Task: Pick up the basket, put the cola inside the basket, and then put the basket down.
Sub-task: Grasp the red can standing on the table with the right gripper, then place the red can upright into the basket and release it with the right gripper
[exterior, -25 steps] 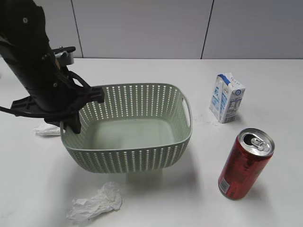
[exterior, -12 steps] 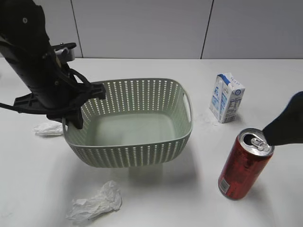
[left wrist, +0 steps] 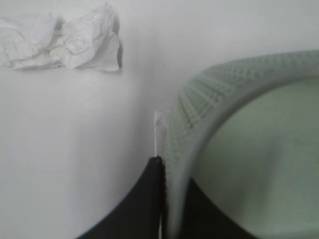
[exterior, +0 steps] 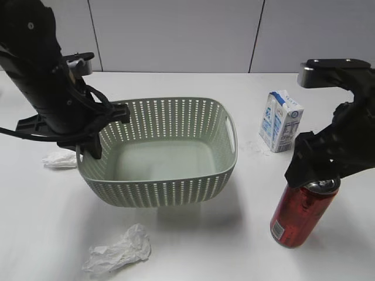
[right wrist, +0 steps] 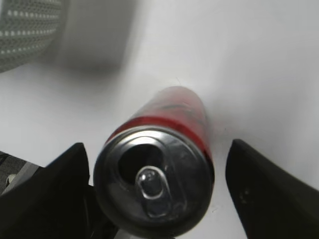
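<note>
Gripping the cola is the step being prepared now, as it is judged. The can is standing upright near the front right corner of the table, and the right gripper is being held spread wide just above its silver top, one finger on each side and neither touching. For a good grasp, the fingers should be lowered along the red wall before they are closed, and the can should be kept centred between them; a thin wall like this can be dented if it is squeezed too hard.

The basket is being pinched at its left rim by the left gripper, one finger outside and one inside, and it is being held above the table at the left-middle, with its shadow underneath.

A blue-white carton is standing towards the back right corner. Two crumpled tissues are lying by the left and front edges. The tabletop is plain white, and grey wall panels are standing behind it.
</note>
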`<state>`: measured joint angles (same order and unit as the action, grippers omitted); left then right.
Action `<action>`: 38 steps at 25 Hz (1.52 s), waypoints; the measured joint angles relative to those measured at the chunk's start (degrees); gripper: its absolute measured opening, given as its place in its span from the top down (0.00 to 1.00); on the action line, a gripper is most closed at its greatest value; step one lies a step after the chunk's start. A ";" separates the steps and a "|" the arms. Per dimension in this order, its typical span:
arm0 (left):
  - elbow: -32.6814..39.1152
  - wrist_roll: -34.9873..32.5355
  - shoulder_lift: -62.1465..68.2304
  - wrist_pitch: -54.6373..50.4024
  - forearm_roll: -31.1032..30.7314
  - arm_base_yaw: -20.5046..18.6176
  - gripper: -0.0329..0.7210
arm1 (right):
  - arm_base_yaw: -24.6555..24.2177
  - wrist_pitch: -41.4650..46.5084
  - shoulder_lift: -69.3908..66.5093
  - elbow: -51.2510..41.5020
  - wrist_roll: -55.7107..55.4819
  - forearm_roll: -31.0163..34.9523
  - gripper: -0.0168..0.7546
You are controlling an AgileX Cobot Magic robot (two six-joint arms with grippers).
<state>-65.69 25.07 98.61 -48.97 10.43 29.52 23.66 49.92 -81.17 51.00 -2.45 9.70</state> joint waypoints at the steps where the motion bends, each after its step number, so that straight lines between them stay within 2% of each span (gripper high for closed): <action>1: 0.00 0.00 0.00 0.00 0.00 0.00 0.95 | 0.00 -0.23 -0.70 0.00 0.00 -0.05 0.14; 8: 0.00 0.00 0.00 0.16 0.00 0.00 0.95 | 0.00 -0.44 -5.27 0.00 -0.07 -0.05 0.18; 13: 0.00 0.00 0.00 0.19 -0.06 0.00 0.95 | 0.00 -0.29 -5.53 0.00 -0.18 -0.14 0.33; 19: 0.00 0.00 0.00 0.59 -0.06 0.00 0.95 | 0.00 3.30 -5.61 2.59 1.60 -0.12 0.33; 25: 0.00 0.00 0.00 0.77 -0.06 0.00 0.95 | 0.00 15.14 -4.38 18.43 4.76 -2.84 0.33; 29: 0.00 0.00 0.00 1.87 -0.06 0.00 0.95 | 0.97 16.85 -4.06 33.10 4.88 -3.07 0.33; 34: 0.04 -0.06 0.84 2.08 -0.06 0.00 0.95 | 6.07 16.92 -6.82 46.25 4.88 -3.07 0.33; 38: 0.36 -0.06 0.90 2.38 -0.06 0.00 0.95 | 11.74 17.28 -13.68 49.09 4.88 -3.12 0.33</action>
<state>-65.33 25.01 99.51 -46.59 10.37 29.52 35.40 67.20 -94.85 100.09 2.43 6.57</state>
